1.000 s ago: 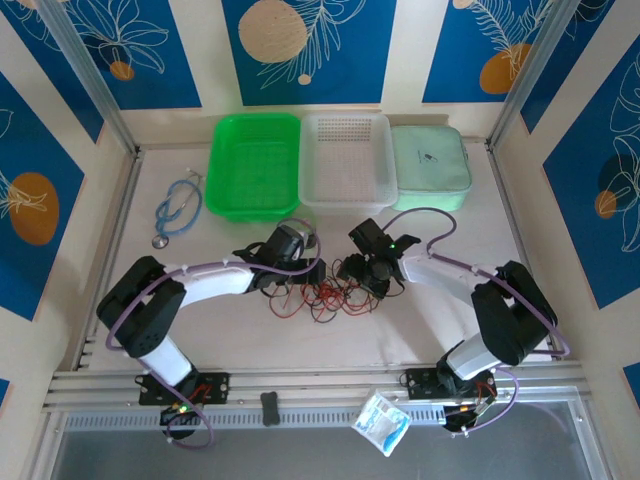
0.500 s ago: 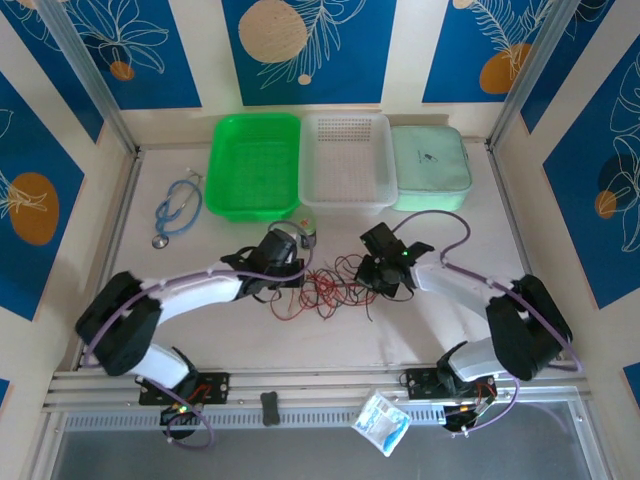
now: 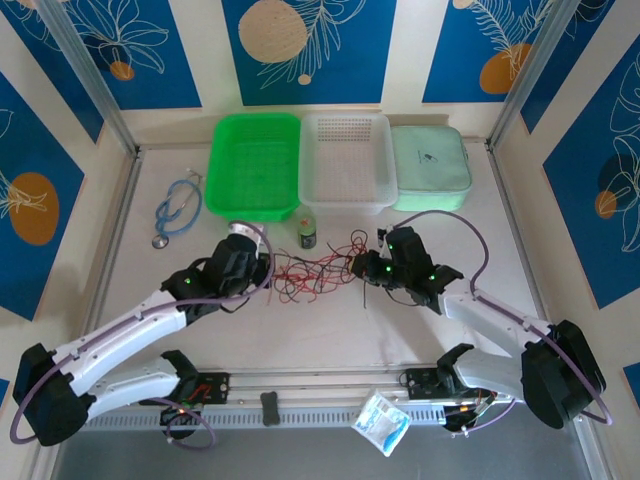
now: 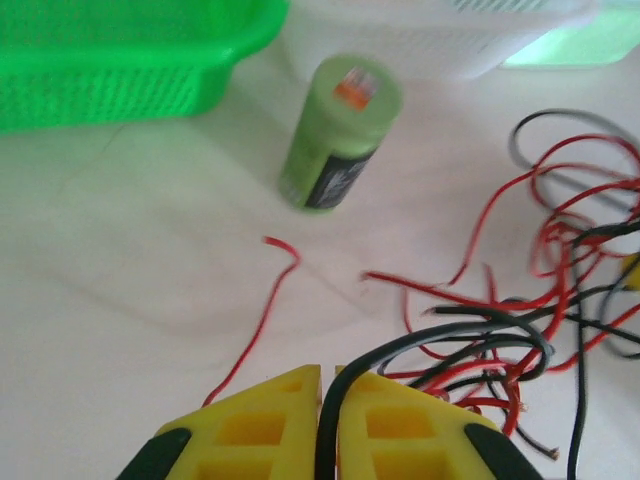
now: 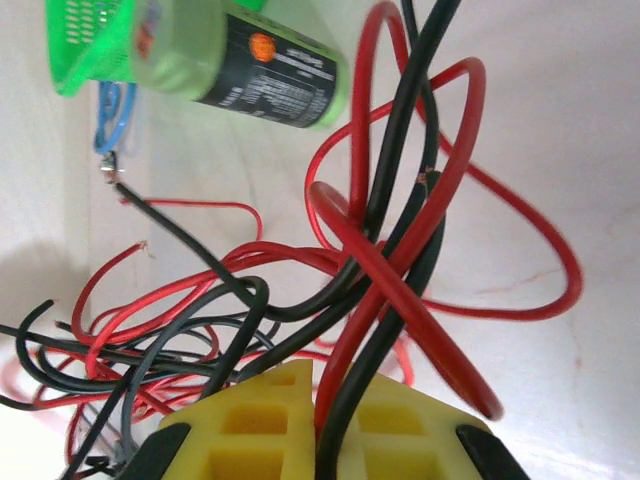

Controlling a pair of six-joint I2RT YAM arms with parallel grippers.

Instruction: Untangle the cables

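The cables (image 3: 315,272) are thin red and black wires in a loose tangle at mid-table, stretched between my two grippers. My left gripper (image 3: 265,270) holds the tangle's left end. In the left wrist view its yellow fingers (image 4: 260,420) are shut on one black cable (image 4: 440,345), and the rest of the cables (image 4: 560,260) spread out to the right. My right gripper (image 3: 360,268) is at the tangle's right end. Seen from the right wrist, the right gripper (image 5: 335,390) is shut on a red and a black cable (image 5: 400,250) that loop upward.
A small green bottle (image 3: 307,233) lies just behind the tangle, in front of the green basket (image 3: 255,165). A white basket (image 3: 347,160) and a mint case (image 3: 430,165) line the back. A blue stethoscope (image 3: 178,210) lies at the left. A plastic packet (image 3: 382,422) rests on the front rail.
Both grippers have gone from open to shut on cables. The arms have reached farther toward the baskets, and the tangle has shifted that way and spread wider between them.
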